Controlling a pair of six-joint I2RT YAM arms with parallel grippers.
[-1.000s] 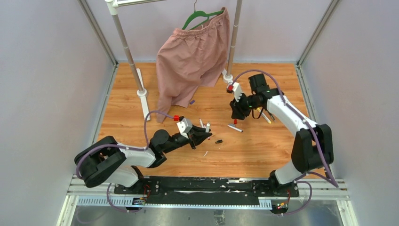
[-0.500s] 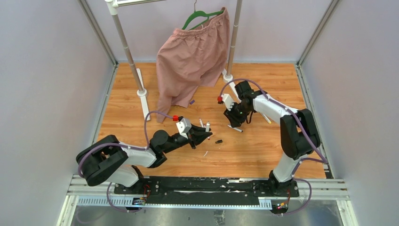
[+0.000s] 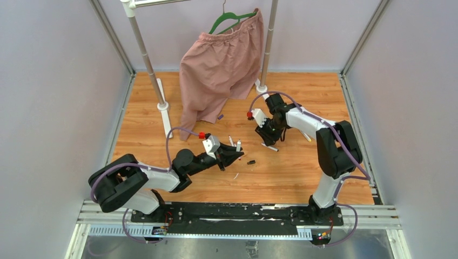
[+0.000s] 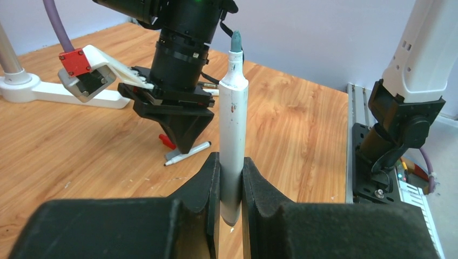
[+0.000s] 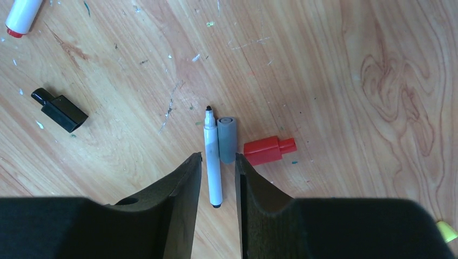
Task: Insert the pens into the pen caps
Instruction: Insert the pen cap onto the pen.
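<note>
Near the middle of the counter (image 5: 351, 81), toward its near edge, the left tool (image 4: 231, 167) is clamped on the lower barrel of a white pen (image 4: 233, 108), holding it upright with its bare teal tip on top. The right tool (image 5: 217, 157) hangs further right and nearer the far edge. Its fingers (image 5: 186, 183) stand slightly apart and grip nothing. A second pen (image 5: 211, 145) lies flat on the wood between them. Its long axis runs straight along the gap, rear end inside the jaws and black tip pointing away, so closing would likely pinch the barrel crosswise. There is a thin gap on each side. A grey cap (image 5: 227, 139) lies parallel and just beside this pen, right at the tip of one finger, which might nudge it. A red cap (image 5: 268, 150) lies just beyond the grey one. The right arm is clearly the nearer to this pen and these caps.
</note>
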